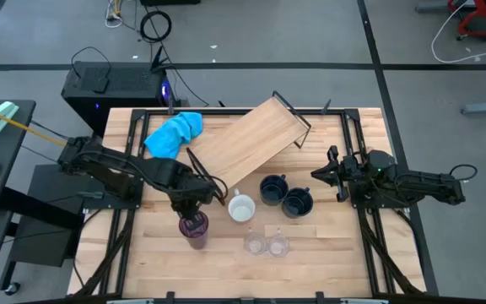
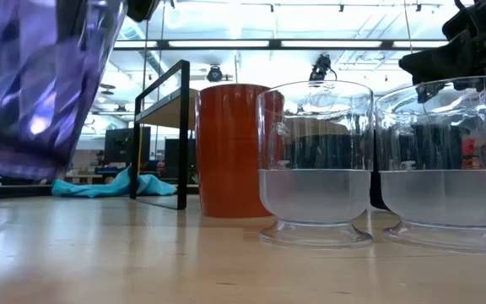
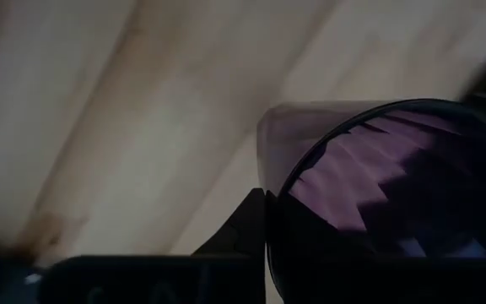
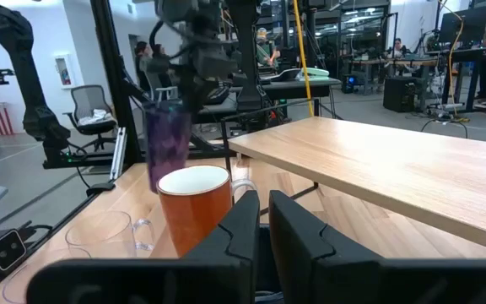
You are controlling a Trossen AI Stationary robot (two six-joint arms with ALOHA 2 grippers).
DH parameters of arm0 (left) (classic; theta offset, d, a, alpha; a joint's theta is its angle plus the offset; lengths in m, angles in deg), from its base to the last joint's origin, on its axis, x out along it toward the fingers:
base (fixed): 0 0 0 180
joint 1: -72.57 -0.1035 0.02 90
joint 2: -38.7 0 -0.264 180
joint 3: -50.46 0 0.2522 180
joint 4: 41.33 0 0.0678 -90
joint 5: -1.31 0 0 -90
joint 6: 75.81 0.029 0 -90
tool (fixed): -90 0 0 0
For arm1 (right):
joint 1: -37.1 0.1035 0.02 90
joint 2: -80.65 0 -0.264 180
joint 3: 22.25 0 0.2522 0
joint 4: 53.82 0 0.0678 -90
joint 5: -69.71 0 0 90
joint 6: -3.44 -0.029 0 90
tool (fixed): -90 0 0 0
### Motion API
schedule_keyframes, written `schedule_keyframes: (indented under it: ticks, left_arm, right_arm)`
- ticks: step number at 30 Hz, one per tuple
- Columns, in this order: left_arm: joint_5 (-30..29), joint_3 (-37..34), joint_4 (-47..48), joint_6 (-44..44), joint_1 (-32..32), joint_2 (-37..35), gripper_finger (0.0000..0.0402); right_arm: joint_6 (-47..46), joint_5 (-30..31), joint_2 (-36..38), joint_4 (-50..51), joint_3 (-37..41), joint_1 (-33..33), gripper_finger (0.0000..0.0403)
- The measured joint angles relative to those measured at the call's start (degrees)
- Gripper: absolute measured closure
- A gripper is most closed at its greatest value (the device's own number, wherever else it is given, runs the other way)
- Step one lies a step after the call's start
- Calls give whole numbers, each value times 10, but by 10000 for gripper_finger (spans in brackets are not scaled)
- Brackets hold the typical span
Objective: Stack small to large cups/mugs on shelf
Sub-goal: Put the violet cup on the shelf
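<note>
My left gripper (image 1: 194,205) is shut on the translucent purple tumbler (image 1: 195,230), which shows tilted and off the table at the low view's upper left (image 2: 40,84). To its right stands the white mug (image 1: 241,207), whose outer wall looks orange (image 2: 230,152). Two dark navy mugs (image 1: 272,187) (image 1: 296,201) stand beyond it, and two small clear glasses (image 1: 254,245) (image 1: 278,246) stand near the table's near edge. The shelf (image 1: 247,139) lies slanted across the far half of the table. My right gripper (image 1: 327,173) waits shut, right of the navy mugs. My left gripper holds the purple tumbler by its rim (image 3: 264,160), coming from above. One dark finger (image 3: 243,232) lies against the outside of the wall. The other seems to be inside the mouth, but it is dark there. The tumbler hangs below the fingers, tilted and clear of the table.
A blue cloth (image 1: 174,133) lies at the shelf's left end. The shelf's black wire frame (image 2: 180,127) stands behind the white mug. Bare tabletop (image 1: 159,253) lies left of the tumbler and near the glasses. People and desks show in the room beyond.
</note>
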Motion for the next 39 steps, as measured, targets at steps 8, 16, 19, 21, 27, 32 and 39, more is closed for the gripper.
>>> schedule_keyframes:
  ticks: [8,16,19,21,27,32,39]
  left_arm:
    - [41,1,-135,12,-36,-51,390]
    - [-23,122,-117,81,-64,-46,384]
    - [-69,182,-67,116,-77,-32,390]
    - [-107,223,-29,129,-88,-21,390]
    - [-138,323,80,153,-134,27,383]
    - [-139,400,195,176,-168,87,389]
    - [-133,479,209,218,-189,147,380]
  right_arm:
    - [0,0,0,0,0,0,364]
    - [0,0,0,1,0,0,364]
    - [0,0,0,1,0,0,364]
    - [0,0,0,0,0,0,364]
    - [0,0,0,0,0,0,364]
    - [0,0,0,0,0,0,364]
    - [0,0,0,0,0,0,364]
